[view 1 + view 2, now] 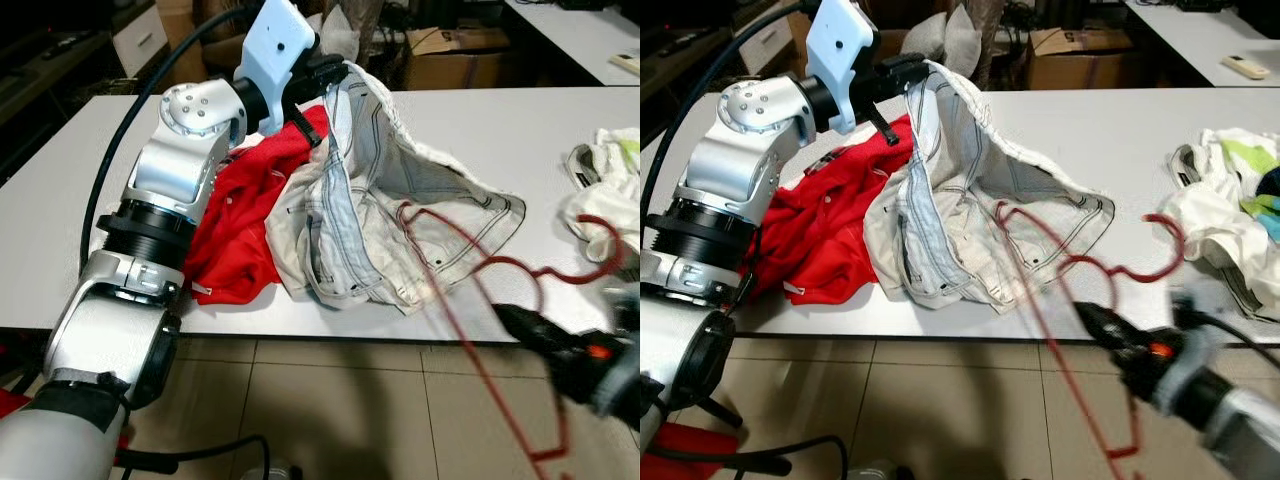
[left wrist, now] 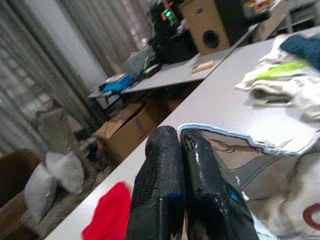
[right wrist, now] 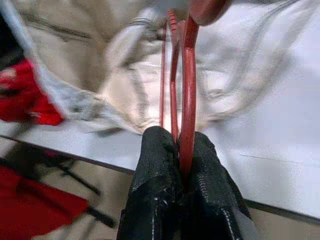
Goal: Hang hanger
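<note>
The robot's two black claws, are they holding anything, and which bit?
The right gripper is shut on the thin red wire hanger, pinching one of its thin bars. The left gripper pinches the hem of the pale cream jeans, lifting it above the white table.

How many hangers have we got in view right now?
1. The red hanger is clamped in the right gripper, tilted over the table's front edge against the white garment. Others may be hidden under the clothes.

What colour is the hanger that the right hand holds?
The hanger is red; the right wrist view shows it best, clamped in the right hand.
</note>
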Controlling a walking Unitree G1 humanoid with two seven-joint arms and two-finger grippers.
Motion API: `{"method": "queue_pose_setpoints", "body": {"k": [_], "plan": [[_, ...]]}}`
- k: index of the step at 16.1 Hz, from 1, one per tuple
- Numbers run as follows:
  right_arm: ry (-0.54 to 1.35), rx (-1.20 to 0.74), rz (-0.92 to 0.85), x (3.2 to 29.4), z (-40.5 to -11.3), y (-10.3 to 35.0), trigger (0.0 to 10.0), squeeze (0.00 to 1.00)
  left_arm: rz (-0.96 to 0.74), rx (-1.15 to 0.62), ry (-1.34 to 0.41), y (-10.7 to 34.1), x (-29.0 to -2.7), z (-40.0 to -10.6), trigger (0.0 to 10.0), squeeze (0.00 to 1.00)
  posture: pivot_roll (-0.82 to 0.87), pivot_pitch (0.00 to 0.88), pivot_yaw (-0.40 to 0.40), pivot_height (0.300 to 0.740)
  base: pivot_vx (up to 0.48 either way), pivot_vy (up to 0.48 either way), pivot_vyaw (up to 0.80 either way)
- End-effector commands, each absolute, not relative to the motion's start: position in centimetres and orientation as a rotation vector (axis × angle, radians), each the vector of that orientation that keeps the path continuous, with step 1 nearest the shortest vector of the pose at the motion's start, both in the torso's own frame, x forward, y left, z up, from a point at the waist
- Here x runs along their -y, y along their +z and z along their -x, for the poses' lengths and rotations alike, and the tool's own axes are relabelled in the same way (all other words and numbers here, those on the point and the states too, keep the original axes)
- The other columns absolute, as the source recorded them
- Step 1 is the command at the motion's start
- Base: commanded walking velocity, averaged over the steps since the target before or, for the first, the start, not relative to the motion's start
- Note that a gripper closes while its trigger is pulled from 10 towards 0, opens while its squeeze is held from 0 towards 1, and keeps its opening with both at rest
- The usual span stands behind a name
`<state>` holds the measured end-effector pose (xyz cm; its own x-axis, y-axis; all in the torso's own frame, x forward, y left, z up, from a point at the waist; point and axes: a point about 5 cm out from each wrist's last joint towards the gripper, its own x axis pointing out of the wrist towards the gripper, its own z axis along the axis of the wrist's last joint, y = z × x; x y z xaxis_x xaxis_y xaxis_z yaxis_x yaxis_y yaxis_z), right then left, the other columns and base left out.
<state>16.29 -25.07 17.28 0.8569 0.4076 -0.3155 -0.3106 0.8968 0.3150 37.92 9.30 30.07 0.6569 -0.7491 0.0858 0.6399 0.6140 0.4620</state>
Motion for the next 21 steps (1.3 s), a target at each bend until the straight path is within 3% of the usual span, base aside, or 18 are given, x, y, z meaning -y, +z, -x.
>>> {"method": "queue_pose_setpoints", "body": {"k": [1, 10, 14, 21], "plan": [[0.344, -0.324, -0.215, 26.0, -16.3, 18.5, 10.0, 0.00, -0.415, 0.286, -0.814, 29.7, -9.4, -37.8, 0.0, 0.00, -0.05, 0.000, 0.087, 0.740, 0.000, 0.000, 0.00], [0.411, -0.378, -0.291, 26.9, -13.8, 17.6, 10.0, 0.00, -0.359, 0.259, -0.998, 26.5, -6.2, -34.6, 0.0, 0.00, -0.07, 0.000, 0.040, 0.740, 0.000, 0.000, 0.00], [0.495, -0.263, -0.538, 23.7, -16.9, 16.9, 10.0, 0.00, -0.291, 0.283, -1.011, 27.8, -5.7, -34.3, 0.0, 0.00, -0.06, 0.000, 0.033, 0.740, 0.000, 0.000, 0.00], [0.365, -0.232, -0.806, 21.5, -24.1, 14.5, 10.0, 0.00, -0.361, 0.215, -1.105, 27.3, -5.2, -33.7, 0.0, 0.00, -0.02, 0.000, 0.022, 0.740, 0.000, 0.000, 0.00]]}}
